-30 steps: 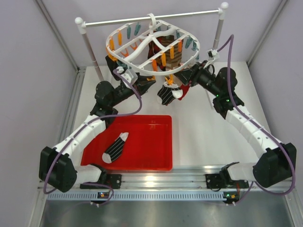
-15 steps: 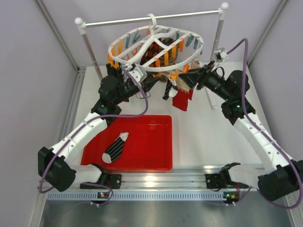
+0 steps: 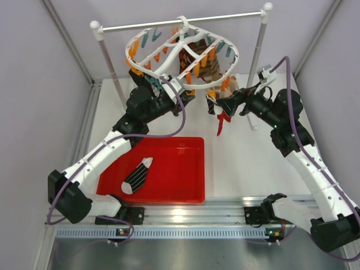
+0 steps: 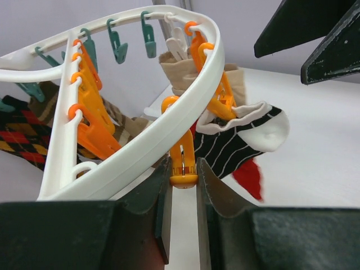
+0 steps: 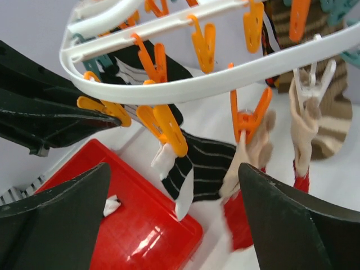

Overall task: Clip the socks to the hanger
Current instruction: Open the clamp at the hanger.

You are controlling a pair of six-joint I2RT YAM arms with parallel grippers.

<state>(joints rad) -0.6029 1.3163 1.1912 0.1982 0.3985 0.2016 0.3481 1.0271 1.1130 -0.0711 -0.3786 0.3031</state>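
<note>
Left tool (image 4: 183, 179) is squeezed on an orange clip (image 4: 181, 154); right tool (image 5: 174, 169) is open. Soft, floppy socks (image 4: 236, 146) should be pinched at the cuff.

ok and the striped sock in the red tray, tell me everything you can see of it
The striped sock is small and looks like soft knit fabric, black with thin white stripes and white at both ends. It lies flat and loose, set diagonally in the left half of the red tray, with its upper end pointing toward the far right. It rests on the tray floor, clear of the walls, and nothing else touches it.
</note>
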